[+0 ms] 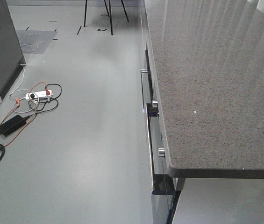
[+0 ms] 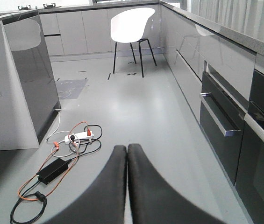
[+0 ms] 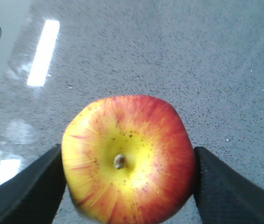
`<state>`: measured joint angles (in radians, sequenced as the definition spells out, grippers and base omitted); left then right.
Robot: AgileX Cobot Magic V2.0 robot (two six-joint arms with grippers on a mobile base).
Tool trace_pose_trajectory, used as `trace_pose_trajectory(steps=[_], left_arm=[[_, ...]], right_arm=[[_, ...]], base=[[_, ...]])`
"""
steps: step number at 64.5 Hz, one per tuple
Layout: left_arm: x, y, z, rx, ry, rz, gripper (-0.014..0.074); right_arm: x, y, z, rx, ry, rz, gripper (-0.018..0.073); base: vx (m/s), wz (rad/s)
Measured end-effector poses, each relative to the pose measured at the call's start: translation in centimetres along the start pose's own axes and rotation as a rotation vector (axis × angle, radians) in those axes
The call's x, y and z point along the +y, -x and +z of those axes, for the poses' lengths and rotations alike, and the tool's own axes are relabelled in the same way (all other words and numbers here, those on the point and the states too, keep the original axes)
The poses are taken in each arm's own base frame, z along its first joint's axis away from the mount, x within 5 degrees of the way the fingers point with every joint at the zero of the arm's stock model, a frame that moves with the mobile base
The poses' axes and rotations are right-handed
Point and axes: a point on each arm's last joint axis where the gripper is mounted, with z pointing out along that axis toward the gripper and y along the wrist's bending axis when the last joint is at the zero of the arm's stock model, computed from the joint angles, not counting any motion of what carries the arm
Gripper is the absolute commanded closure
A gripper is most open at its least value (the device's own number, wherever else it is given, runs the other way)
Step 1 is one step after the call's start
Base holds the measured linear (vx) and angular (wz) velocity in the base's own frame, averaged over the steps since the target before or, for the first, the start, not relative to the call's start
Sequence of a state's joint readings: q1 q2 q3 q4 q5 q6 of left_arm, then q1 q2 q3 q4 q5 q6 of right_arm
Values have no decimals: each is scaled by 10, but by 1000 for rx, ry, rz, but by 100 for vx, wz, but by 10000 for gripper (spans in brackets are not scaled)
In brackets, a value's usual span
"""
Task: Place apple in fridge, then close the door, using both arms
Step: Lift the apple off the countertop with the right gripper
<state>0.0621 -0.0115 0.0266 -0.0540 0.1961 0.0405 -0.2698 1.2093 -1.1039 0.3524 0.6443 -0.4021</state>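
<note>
While the apple (image 3: 127,163) is pinched in the right tool (image 3: 128,151), the task is barely begun.
Tool fingers (image 3: 29,186) touch both sides of the fruit over the speckled desk (image 3: 169,56), far right in the front view; can't tell if it's lifted. The left tool (image 2: 126,186) is pressed fully closed w/ nothing in it, over bare floor near a power strip (image 2: 78,136). Fridge not clearly in view. Carrying, placing inside & shutting the door all remain, I judge.
</note>
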Motion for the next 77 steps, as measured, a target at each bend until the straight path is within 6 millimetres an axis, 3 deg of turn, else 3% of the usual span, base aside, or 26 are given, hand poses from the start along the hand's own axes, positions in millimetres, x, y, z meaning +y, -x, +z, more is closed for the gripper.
trace_pose_trajectory(steps=[23,39,61,77], left_arm=[[0,0,0,0,0,0,602],[0,0,0,0,0,0,602],[0,0,0,0,0,0,602],[0,0,0,0,0,0,602]], right_arm=[[19,-59,-46,-79,21,41,337],[26,-92,-55,-58,32,56,334],[32,-99,-78,-114,31,24,334],[34,-101,-82,-105,42,19,334]], base=[[0,0],[0,0],[0,0],[0,0]])
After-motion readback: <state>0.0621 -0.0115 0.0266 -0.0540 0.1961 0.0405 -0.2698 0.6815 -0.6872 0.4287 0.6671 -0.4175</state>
